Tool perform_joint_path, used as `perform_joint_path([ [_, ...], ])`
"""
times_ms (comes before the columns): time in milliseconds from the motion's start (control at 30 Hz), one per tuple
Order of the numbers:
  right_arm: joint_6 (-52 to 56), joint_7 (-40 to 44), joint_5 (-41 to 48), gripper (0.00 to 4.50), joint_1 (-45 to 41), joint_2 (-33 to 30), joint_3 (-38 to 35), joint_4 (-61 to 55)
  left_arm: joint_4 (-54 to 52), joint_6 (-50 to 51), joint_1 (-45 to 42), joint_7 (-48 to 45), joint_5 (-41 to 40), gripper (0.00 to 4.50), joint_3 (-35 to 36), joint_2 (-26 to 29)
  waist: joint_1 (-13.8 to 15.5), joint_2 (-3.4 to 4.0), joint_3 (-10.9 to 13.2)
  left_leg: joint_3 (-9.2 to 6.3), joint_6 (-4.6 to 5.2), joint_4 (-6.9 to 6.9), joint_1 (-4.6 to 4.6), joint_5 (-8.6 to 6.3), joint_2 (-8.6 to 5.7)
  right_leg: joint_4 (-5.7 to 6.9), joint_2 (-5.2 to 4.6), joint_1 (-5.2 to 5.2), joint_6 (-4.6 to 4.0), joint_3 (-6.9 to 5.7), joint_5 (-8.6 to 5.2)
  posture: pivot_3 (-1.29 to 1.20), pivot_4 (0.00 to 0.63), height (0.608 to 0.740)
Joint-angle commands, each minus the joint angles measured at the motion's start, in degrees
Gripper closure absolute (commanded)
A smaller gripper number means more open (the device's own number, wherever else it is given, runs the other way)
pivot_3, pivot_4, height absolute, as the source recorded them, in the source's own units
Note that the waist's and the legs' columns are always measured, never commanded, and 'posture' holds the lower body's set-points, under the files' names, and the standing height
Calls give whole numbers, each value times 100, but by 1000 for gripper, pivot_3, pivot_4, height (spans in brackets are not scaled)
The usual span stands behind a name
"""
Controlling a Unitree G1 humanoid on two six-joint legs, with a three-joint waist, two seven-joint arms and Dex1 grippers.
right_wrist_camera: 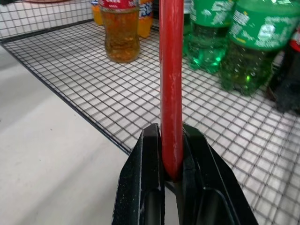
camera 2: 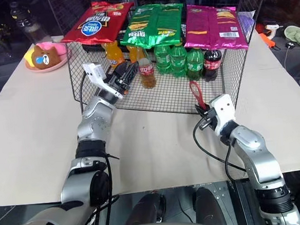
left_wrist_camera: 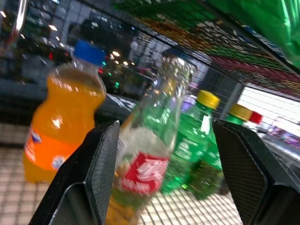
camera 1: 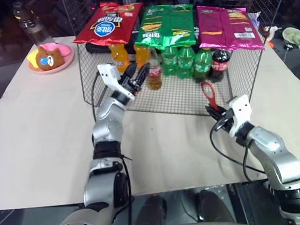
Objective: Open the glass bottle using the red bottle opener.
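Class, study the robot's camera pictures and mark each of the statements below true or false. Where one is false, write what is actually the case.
1. The right claw is shut on the red bottle opener. True.
2. The left claw already grips the glass bottle. False: it is open, the bottle between its fingers but not yet gripped.
3. The glass bottle stands upright inside the wire basket. True.
4. The snack bags lie on the table beside the basket. False: they rest on top of it.

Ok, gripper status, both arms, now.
Left gripper: open, fingers either side of the glass bottle, not clamped on it.
Right gripper: shut on the red bottle opener.
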Motion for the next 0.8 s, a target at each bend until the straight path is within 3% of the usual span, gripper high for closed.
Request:
perform_joint_path([
  [33,-154,-53,-11,4277,47,34,-88,-330,390,-736,-352,44,469,1247,-183,80,-2,0,0,0,0,0,0,0,-1,-1,1,0,0,-1,0,0,150,740],
  [433,-243,-145,-153,4277,122,139,27,-449,2407,-1888,-1188,327,1317,1247,-404,86,-10,-2,1,0,0,1,-2,0,-4,1,4,0,0,-3,0,0,150,740],
  [800,-146,-213,-182,4277,309,191,44,-666,3474,-1836,-1820,699,1544,1247,-362,-40,-17,-2,1,-1,1,4,-2,0,-15,4,3,0,1,-4,0,0,150,740],
])
